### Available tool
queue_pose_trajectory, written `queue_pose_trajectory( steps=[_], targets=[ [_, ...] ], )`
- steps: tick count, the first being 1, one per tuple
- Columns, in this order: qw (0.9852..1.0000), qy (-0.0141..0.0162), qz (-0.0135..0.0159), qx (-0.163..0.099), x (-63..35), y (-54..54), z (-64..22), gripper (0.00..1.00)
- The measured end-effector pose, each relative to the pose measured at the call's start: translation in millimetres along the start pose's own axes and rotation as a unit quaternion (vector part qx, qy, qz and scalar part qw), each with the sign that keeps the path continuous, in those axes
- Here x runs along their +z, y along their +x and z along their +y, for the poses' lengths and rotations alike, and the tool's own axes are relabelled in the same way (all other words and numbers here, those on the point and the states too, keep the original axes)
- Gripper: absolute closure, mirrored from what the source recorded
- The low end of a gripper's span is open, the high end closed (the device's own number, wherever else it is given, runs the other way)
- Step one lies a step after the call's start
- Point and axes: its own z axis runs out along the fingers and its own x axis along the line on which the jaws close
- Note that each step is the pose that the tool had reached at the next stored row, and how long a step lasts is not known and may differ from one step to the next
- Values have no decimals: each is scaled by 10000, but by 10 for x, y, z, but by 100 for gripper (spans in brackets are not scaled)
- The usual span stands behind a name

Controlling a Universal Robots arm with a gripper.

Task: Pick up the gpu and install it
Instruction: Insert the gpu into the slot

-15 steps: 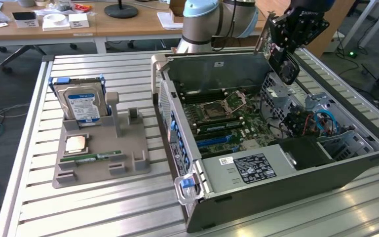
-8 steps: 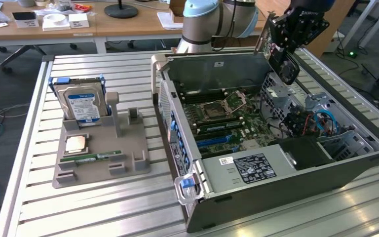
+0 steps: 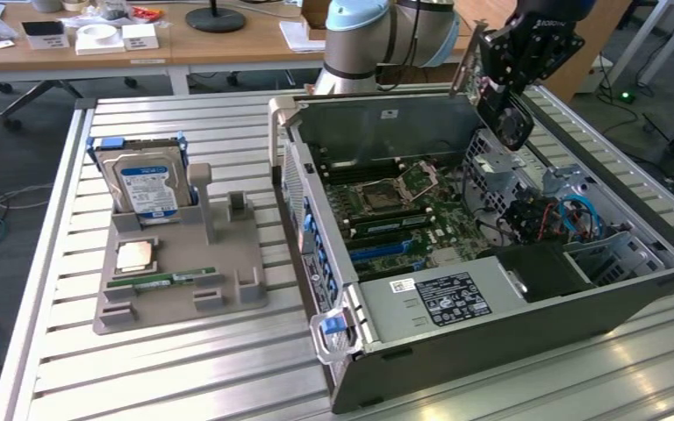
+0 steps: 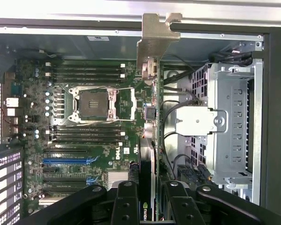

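In the exterior view the arm (image 3: 375, 35) reaches in from the far side. Its jaws are clamped on the gpu (image 3: 505, 110), which hangs on edge with its dark fan face showing. The card sits up by the rim at the far end of the open computer case (image 3: 490, 351), well apart from the motherboard (image 3: 413, 215) below. Toward the exterior view's left, a grey holder (image 3: 185, 294) rests on the slatted bench (image 3: 197, 377). It carries the hard drive (image 3: 144, 180) (blue label, standing upright) and a green memory stick (image 3: 176, 279) lying flat.

In the wrist view I look straight down the gpu (image 4: 152, 117), seen edge-on. The black fingers (image 4: 125, 204) press against it from both sides, and its silver bracket (image 4: 155, 37) is at the far end by the case wall. The card lines up between the motherboard (image 4: 84, 140), with its CPU socket (image 4: 93, 104), and the metal drive cage (image 4: 234, 122).
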Motion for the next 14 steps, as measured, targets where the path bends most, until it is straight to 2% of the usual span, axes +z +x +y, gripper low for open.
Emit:
queue_pose_trajectory(
  steps=[8,11,14],
  targets=[
    [9991,-9,31,-427,0,8,0,74],
    [9979,-15,47,-650,0,8,0,74],
    [9960,-20,65,-896,0,8,0,74]
  ],
)
